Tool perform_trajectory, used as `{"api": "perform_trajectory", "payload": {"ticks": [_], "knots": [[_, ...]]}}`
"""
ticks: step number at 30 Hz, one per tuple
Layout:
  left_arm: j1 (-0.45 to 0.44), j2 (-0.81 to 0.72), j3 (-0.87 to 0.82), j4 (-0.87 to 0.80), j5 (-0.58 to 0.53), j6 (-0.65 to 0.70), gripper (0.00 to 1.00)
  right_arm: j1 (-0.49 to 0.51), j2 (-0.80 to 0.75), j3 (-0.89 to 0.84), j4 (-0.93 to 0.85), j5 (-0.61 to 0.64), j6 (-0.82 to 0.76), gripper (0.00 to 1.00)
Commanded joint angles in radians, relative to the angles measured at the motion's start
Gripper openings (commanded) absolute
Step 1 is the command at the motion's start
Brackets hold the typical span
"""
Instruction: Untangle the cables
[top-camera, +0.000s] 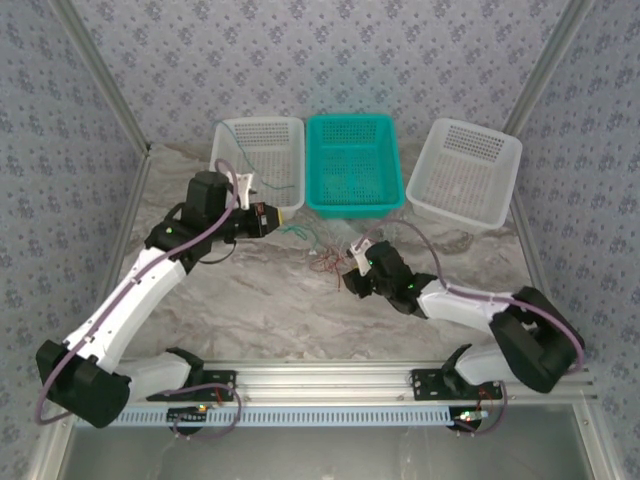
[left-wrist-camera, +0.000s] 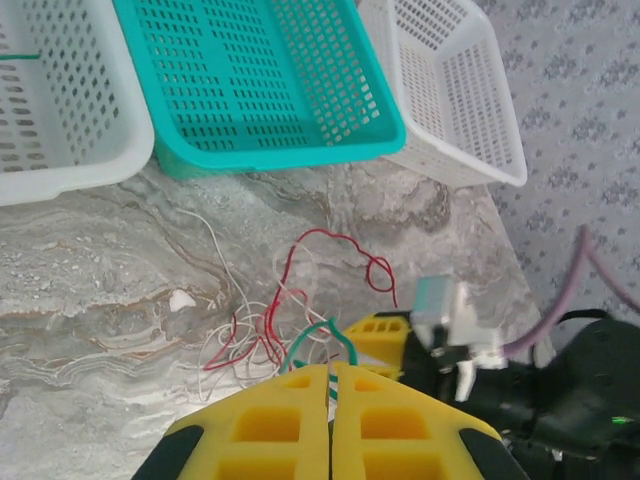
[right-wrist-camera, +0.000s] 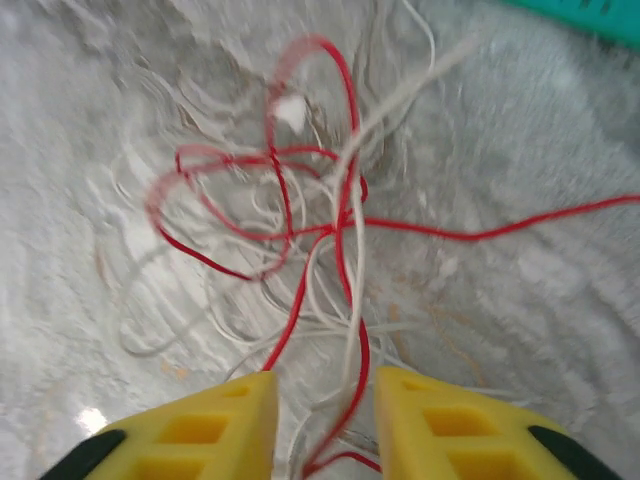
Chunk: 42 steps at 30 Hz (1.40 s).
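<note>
The cables are a loose tangle (top-camera: 322, 258) of thin red, whitish and green wires on the marble, in front of the teal basket. In the left wrist view my left gripper (left-wrist-camera: 331, 378) is shut on a green cable (left-wrist-camera: 318, 330), which loops up out of the red and white tangle (left-wrist-camera: 262, 335). From above, the left gripper (top-camera: 283, 216) hangs just left of the pile. My right gripper (right-wrist-camera: 325, 388) is open low over the tangle (right-wrist-camera: 300, 230), with a red (right-wrist-camera: 352, 390) and a white strand running between its yellow fingers. In the top view the right gripper (top-camera: 347, 280) sits at the pile's right edge.
Three baskets stand in a row at the back: a white one (top-camera: 228, 150) on the left with a thin green wire (left-wrist-camera: 18, 57) in it, a teal one (top-camera: 318, 170) in the middle and a white one (top-camera: 500, 190) on the right. Marble table (top-camera: 260, 310) lies bare in front.
</note>
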Motion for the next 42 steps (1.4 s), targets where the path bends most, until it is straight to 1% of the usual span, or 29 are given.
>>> {"api": "perform_trajectory", "payload": {"ticks": [1, 4, 5, 6, 9, 11, 13, 16, 18, 20, 22, 24, 28, 31, 33, 34, 36, 37, 38, 39, 40, 41, 42], "knots": [[0.000, -0.006, 0.007, -0.027, 0.061, 0.144, 0.00, -0.017, -0.154, 0.034, -0.028, -0.036, 0.031, 0.40], [0.000, -0.021, -0.002, -0.035, 0.097, 0.228, 0.00, -0.048, -0.270, 0.059, -0.034, -0.103, 0.027, 0.55], [-0.001, -0.029, -0.005, -0.034, 0.116, 0.250, 0.00, -0.057, -0.296, 0.074, -0.042, -0.137, 0.017, 0.58], [-0.001, -0.037, -0.009, -0.032, 0.133, 0.265, 0.00, -0.063, -0.310, 0.089, -0.050, -0.176, 0.007, 0.59], [-0.013, -0.060, -0.020, -0.023, 0.198, 0.334, 0.00, -0.073, -0.312, 0.161, -0.077, -0.316, -0.021, 0.59], [-0.024, -0.079, -0.035, -0.010, 0.227, 0.378, 0.00, -0.076, -0.288, 0.204, -0.076, -0.411, -0.045, 0.56], [-0.032, -0.090, -0.049, 0.003, 0.240, 0.402, 0.00, -0.075, -0.259, 0.224, -0.072, -0.479, -0.089, 0.53], [-0.036, -0.088, -0.044, 0.006, 0.259, 0.406, 0.00, -0.080, -0.217, 0.229, -0.091, -0.525, -0.160, 0.49], [-0.041, -0.083, -0.034, -0.003, 0.264, 0.406, 0.00, -0.090, -0.204, 0.221, -0.091, -0.579, -0.187, 0.47], [-0.047, -0.084, -0.033, -0.004, 0.262, 0.406, 0.00, -0.091, -0.199, 0.209, -0.089, -0.659, -0.224, 0.47], [-0.052, -0.083, -0.037, 0.004, 0.263, 0.404, 0.00, -0.090, -0.196, 0.197, -0.083, -0.674, -0.249, 0.49], [-0.060, -0.081, -0.040, 0.013, 0.279, 0.402, 0.00, -0.091, -0.188, 0.174, -0.041, -0.630, -0.247, 0.52], [-0.082, -0.072, -0.037, 0.022, 0.299, 0.400, 0.00, -0.088, -0.157, 0.143, 0.064, -0.602, -0.259, 0.52], [-0.093, -0.066, -0.029, 0.020, 0.297, 0.403, 0.00, -0.090, -0.115, 0.158, 0.080, -0.583, -0.275, 0.45], [-0.095, -0.068, -0.028, 0.020, 0.298, 0.406, 0.00, -0.090, -0.097, 0.168, 0.095, -0.588, -0.271, 0.38], [-0.097, -0.068, -0.027, 0.021, 0.297, 0.404, 0.00, -0.089, -0.092, 0.171, 0.103, -0.594, -0.268, 0.31], [-0.097, -0.065, -0.025, 0.023, 0.284, 0.401, 0.00, -0.090, -0.089, 0.172, 0.131, -0.612, -0.253, 0.12], [-0.097, -0.064, -0.023, 0.023, 0.266, 0.397, 0.00, -0.091, -0.089, 0.170, 0.141, -0.620, -0.248, 0.04], [-0.097, -0.062, -0.021, 0.022, 0.232, 0.389, 0.00, -0.090, -0.091, 0.166, 0.151, -0.621, -0.236, 0.00], [-0.097, -0.063, -0.022, 0.027, 0.181, 0.372, 0.08, -0.092, -0.093, 0.160, 0.166, -0.604, -0.218, 0.00], [-0.097, -0.063, -0.023, 0.034, 0.125, 0.350, 0.20, -0.092, -0.096, 0.151, 0.182, -0.578, -0.197, 0.00], [-0.097, -0.068, -0.029, 0.046, 0.067, 0.324, 0.35, -0.092, -0.099, 0.145, 0.194, -0.535, -0.165, 0.00], [-0.098, -0.082, -0.039, 0.063, 0.035, 0.304, 0.42, -0.094, -0.100, 0.149, 0.187, -0.474, -0.129, 0.00]]}}
